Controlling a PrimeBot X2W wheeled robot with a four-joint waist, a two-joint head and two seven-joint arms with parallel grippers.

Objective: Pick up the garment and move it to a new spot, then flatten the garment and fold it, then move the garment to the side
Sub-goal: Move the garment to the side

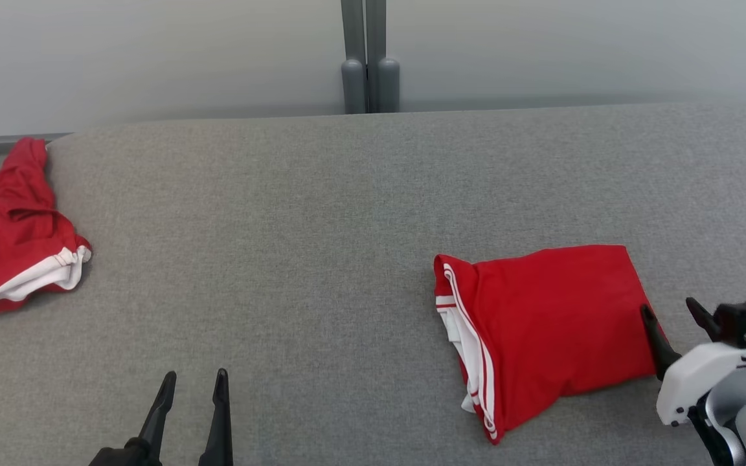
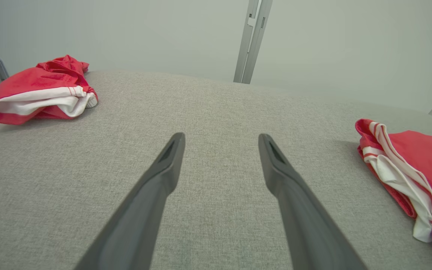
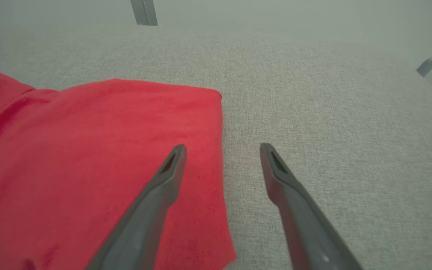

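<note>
Red folded garment with white-striped trim (image 1: 541,323) lies flat, near right on the grey fabric tabletop (image 1: 347,194); I judge it folded and set aside. Right gripper (image 1: 667,305) straddles its right edge, 2 fingers wide apart, gripping nothing. Left gripper (image 1: 195,375) spread, empty, parked over bare cloth. Far left: 1 crumpled red-and-white garment (image 1: 17,226), likely awaiting its turn.

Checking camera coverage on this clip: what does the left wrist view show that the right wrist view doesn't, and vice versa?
Left wrist view adds: the crumpled red garment at far left, the open left gripper over bare grey surface, and the white-striped trim of the folded garment. Right wrist view adds: the open right gripper straddling the plain edge of the folded garment. Shared: the folded garment, the grey surface, a grey post.
</note>
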